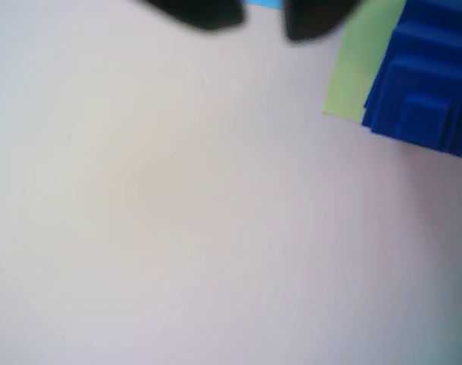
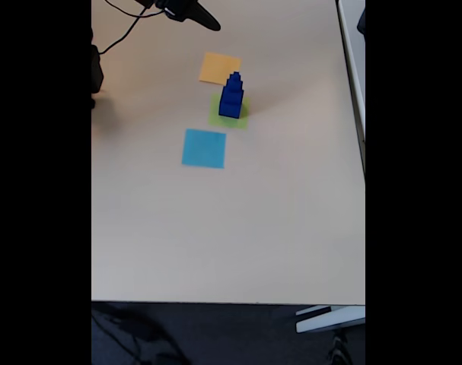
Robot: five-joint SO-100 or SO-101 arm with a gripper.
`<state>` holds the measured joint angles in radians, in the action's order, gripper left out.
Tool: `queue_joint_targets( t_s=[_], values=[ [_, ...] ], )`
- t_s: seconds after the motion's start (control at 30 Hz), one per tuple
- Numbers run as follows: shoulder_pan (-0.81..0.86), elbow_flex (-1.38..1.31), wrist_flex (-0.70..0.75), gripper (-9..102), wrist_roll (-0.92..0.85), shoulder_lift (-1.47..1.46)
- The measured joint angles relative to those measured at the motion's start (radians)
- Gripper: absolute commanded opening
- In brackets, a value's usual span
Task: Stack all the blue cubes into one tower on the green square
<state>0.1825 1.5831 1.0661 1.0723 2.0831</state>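
Well apart from the empty, parted tool (image 2: 208, 23), the blue cubes (image 2: 231, 96) stand stacked on the green square (image 2: 241, 119).

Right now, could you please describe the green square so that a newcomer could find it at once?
In the fixed view, three paper squares run in a line on the pale table. The green square is the middle one, and it alone carries the stacked blue cubes.

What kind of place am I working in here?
Likely an office or lab desk: a plain pale table, cables trailing at its far edge, and paper squares with the blue cubes stacked on the green square.
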Motion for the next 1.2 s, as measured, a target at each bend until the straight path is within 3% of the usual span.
queue_joint_targets(
  t_s=[0.43, 1.2],
  values=[
    [0.063, -0.153, 0.241, 0, 0.278, -0.164],
    [-0.021, -0.233, 0.284, 0, 0.407, -0.222]
  ],
)
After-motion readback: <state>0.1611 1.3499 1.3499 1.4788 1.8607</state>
